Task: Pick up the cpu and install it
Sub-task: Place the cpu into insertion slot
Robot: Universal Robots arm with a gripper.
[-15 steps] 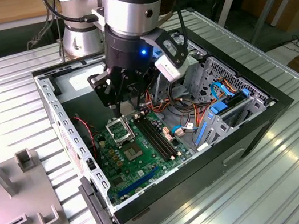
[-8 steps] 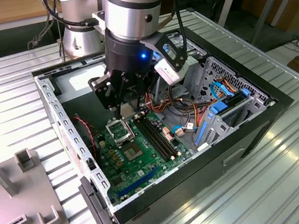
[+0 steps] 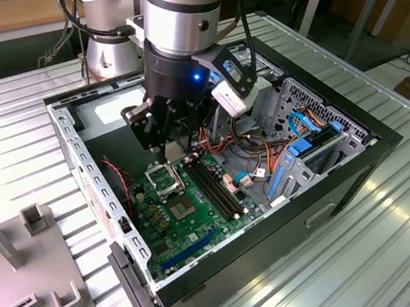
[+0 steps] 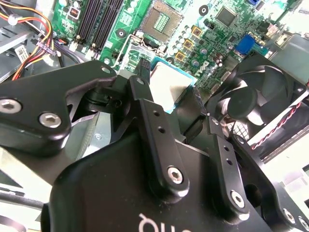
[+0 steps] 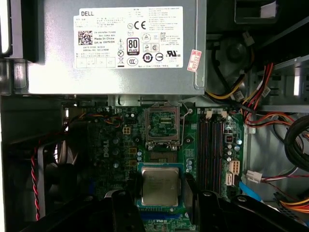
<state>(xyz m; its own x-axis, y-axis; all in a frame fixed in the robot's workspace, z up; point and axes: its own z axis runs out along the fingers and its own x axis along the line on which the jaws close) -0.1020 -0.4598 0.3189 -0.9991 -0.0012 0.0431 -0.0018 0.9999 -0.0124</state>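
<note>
Silver-grey metal tops the small thin square cpu (image 5: 159, 186), which in the first wrist view sits between the two black fingers (image 5: 128, 205) of the black gripper (image 5: 161, 189). One finger lies against each opposite edge, so the jaws look drawn in narrowly on the chip. Beyond it on the green motherboard (image 5: 111, 145), the square black socket with its metal frame (image 5: 162, 123) lies open with nothing in it. It sits beside the long narrow black memory slots (image 5: 212, 150), with the big grey power-supply box (image 5: 58, 72) past it. In the second wrist view the chip is pinched between the fingertips and clear of the socket, whose contact field is uncovered; a round black fan (image 4: 251, 101) stands off to one side. In the exterior view the arm reaches down into the open black computer case (image 3: 283, 235) on the ribbed metal table (image 3: 368, 268), with the gripper low over the board near the socket (how high the chip rides above the board I cannot tell). By my judgement the pick-up is done and the chip has been brought close to the socket, but seating it there is not yet done.
</note>
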